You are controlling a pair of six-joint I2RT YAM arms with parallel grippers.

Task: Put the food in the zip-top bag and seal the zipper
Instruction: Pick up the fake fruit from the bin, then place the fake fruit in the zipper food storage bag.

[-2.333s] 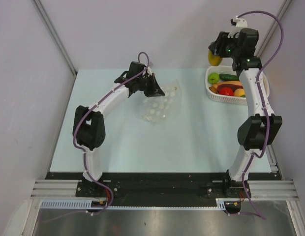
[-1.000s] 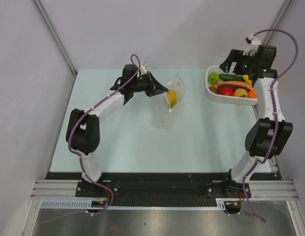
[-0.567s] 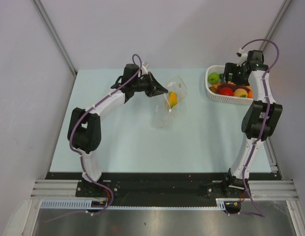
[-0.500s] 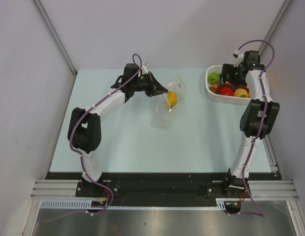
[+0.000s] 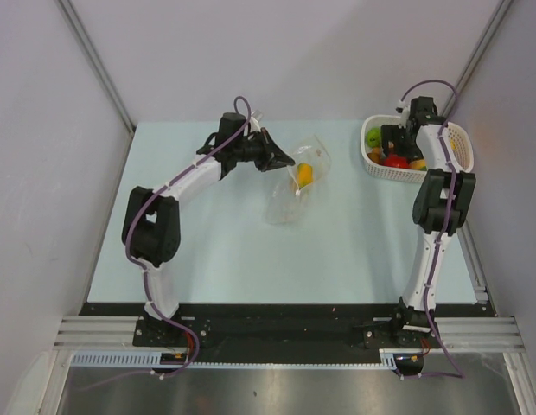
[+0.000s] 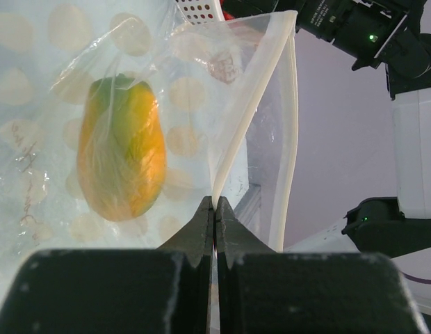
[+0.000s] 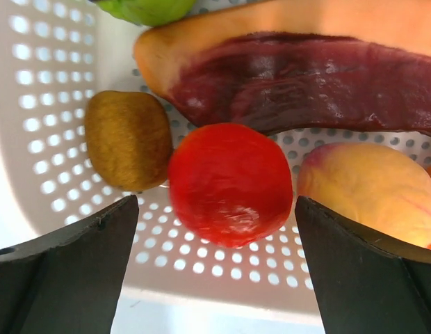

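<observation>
Zip-top bag (image 5: pixel 294 192) is found on table (image 5: pixel 337 251), centre-left, mouth raised and held agape. 1 pc of food, an orange-green fruit (image 6: pixel 122 149), is already inside. Zipper (image 6: pixel 251 104) is unsealed. Near lip is pinched by left gripper (image 6: pixel 215 209), jaws closed flat on the film. Remaining food is left in white basket (image 5: pixel 459 141) at far right, well apart from bag: red fruit (image 7: pixel 229 182), brown fruit (image 7: pixel 128 139), peach-coloured pc (image 7: pixel 368 191) + others. Right gripper (image 7: pixel 215 233) is spread wide over basket, red fruit between its fingers; contact can't be told. Progress judged early: several transfers + sealing outstanding.
</observation>
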